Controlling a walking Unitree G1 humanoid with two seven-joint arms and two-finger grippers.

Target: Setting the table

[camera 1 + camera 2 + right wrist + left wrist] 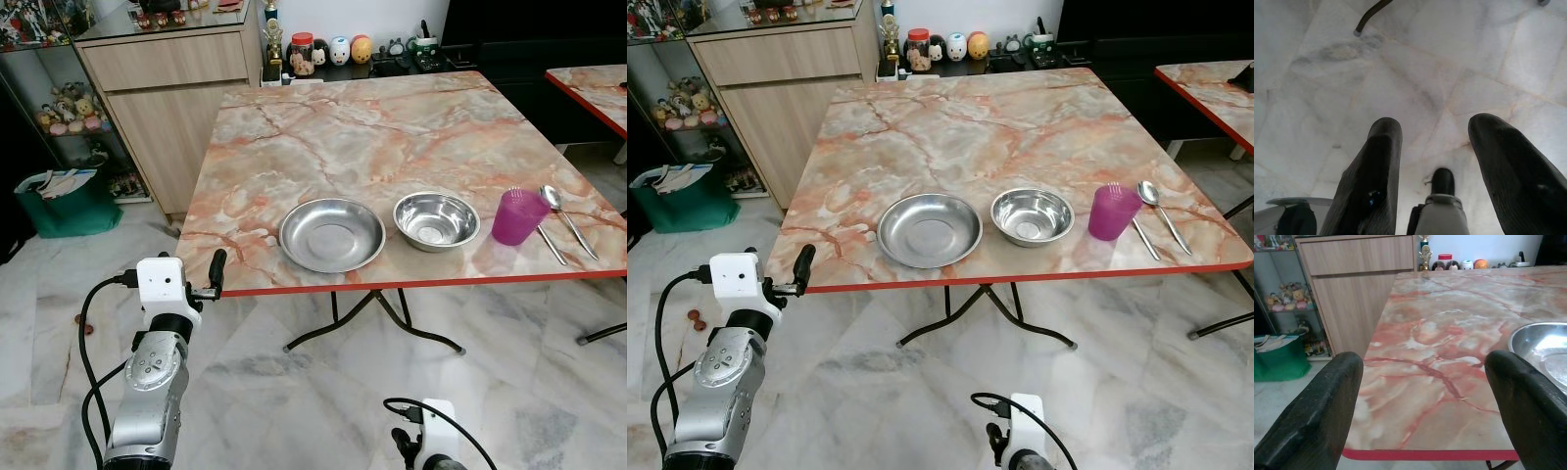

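Left gripper, fingers spread wide and empty, held level at the near left corner of the marble table, just short of its red edge. Right gripper, also spread wide and empty, hangs low beside the robot, aimed at the marble floor.

The place setting lies in a row along the table's near edge. The shallow steel plate is nearest the left gripper; beyond it, away from that gripper, stand the steel bowl, then the purple cup, then the spoon and a second thin utensil that cannot be identified.

Judged step: reaching for the plate. To do it well, the left gripper should probably clear the table edge first, then close on the plate's raised rim rather than its flat middle, moving slowly so the plate is not pushed into the bowl.

The left wrist view gives the low, level line to the plate rim; the head views give the full row and the spacing between items.
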